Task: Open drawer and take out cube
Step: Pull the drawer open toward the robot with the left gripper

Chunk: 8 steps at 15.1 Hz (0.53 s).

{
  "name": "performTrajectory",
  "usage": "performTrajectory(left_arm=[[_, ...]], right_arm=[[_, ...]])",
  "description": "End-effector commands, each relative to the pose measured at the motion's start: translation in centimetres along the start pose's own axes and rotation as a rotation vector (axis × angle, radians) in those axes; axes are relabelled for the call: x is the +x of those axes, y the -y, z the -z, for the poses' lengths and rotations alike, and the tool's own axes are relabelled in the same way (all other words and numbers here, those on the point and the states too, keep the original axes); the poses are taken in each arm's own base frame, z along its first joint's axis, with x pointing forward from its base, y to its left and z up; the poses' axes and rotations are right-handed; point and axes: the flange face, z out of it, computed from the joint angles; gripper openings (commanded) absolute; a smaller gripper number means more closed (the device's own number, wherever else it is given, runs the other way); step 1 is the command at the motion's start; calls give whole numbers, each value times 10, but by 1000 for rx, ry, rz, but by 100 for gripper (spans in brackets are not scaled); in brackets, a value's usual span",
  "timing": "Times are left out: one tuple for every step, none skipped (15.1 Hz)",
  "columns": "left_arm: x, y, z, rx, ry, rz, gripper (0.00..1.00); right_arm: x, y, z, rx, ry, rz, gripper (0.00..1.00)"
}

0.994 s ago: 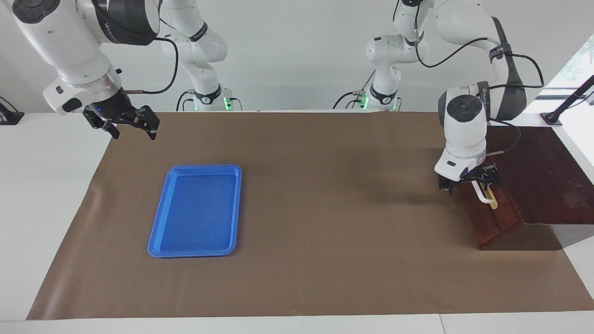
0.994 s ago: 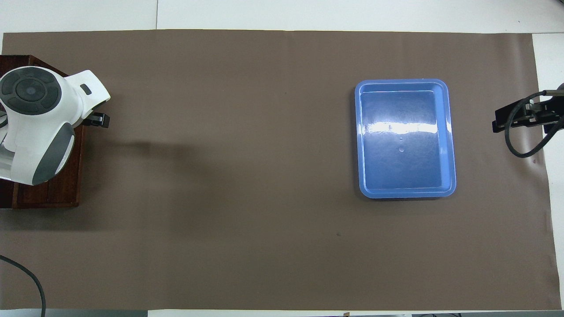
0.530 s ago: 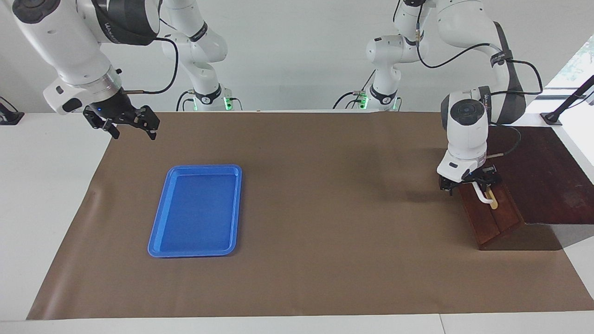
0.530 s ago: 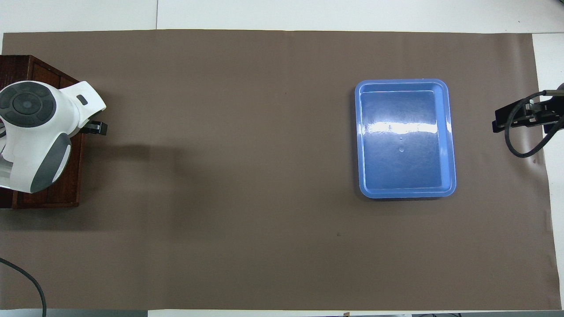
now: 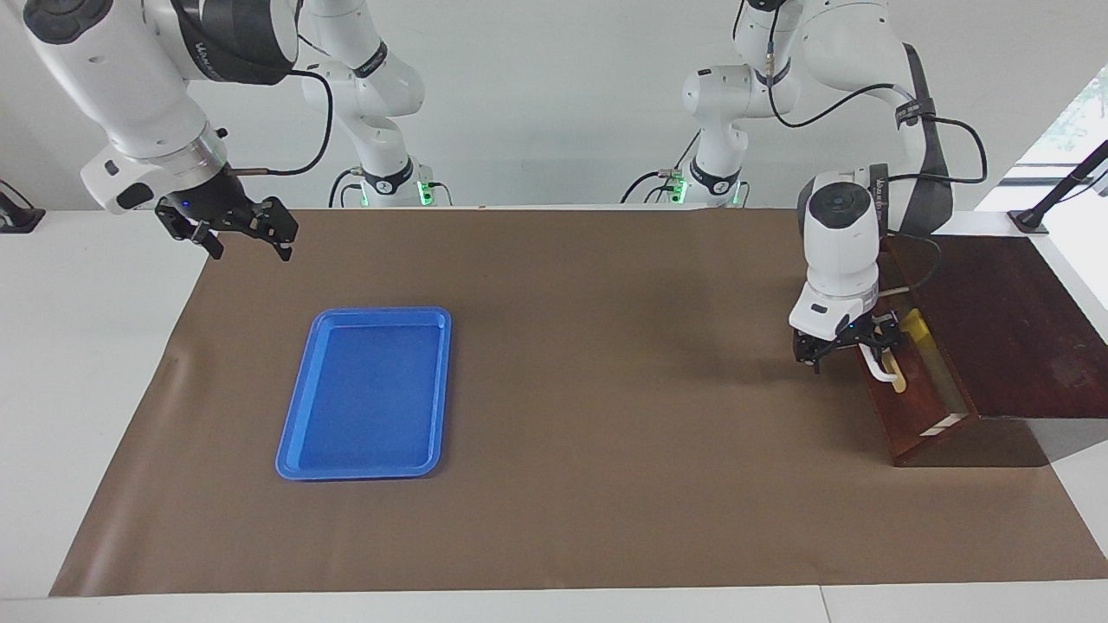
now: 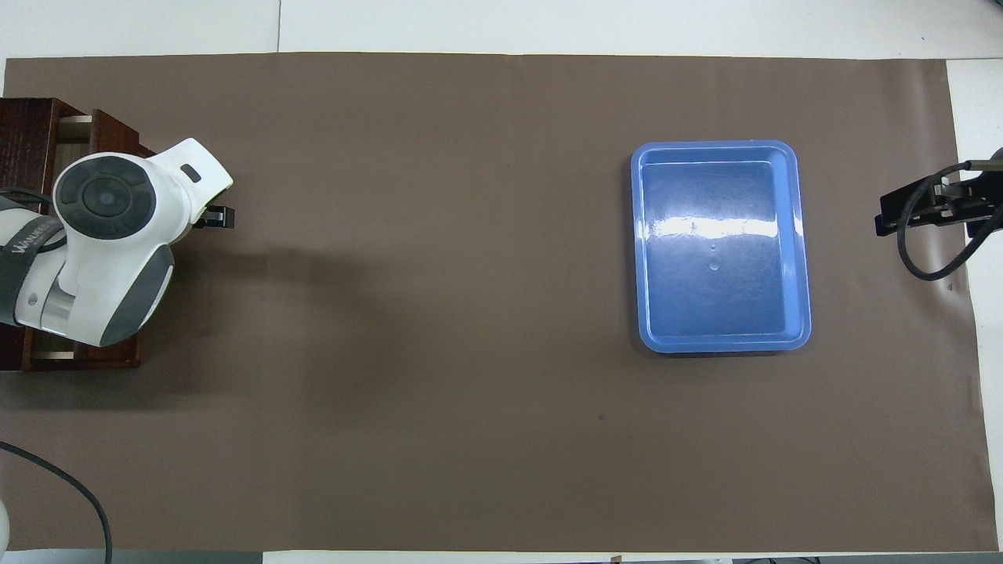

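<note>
The dark reddish-brown drawer [image 5: 919, 414] stands partly pulled out of its cabinet [image 5: 995, 320] at the left arm's end of the table. A strip of its pale interior shows. The yellow cube [image 5: 915, 327] is visible inside the gap. My left gripper [image 5: 853, 348] is open at the white bar handle [image 5: 885, 369] at the drawer's front. In the overhead view the left arm's wrist [image 6: 110, 235] covers the drawer [image 6: 110, 137] and the handle. My right gripper [image 5: 247, 240] waits open and empty in the air over the mat's corner at the right arm's end.
A flat blue tray [image 5: 368, 394] lies empty on the brown mat toward the right arm's end; it also shows in the overhead view [image 6: 721, 247]. The brown mat [image 5: 606, 433] covers most of the table.
My left gripper has moved toward the table's middle with the handle, and the drawer has slid partly out, which uncovers the pale interior and the yellow cube. The right arm has not moved.
</note>
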Motion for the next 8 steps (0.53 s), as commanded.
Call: performTrajectory(left_arm=[[-2,-46,10,-68,-13,51,100],[-2,-54,14,-86,-12,68,100],[-1,-65,20,-97,-18,77,100],[-2,-74,24,-102,-19,83,100],[-3,-80,27,-107,-22,89,100],[-4,-85,29,-118,-20,96,100],[-4,-91,33,-130,-19,99,100],[-2,-92,36,-133,-22,100,100]], right_arm=[[-8,-2,0,-1,7,20,100],[-8,-3,0,-1,7,19,100],[-8,-3,0,-1,7,19,100],[-8,-2,0,-1,7,20,100],[-8,-2,0,-1,7,20,100],[-8,-2,0,-1,7,20,100],[-8,-3,0,-1,7,19,100],[-8,-2,0,-1,7,20,100]])
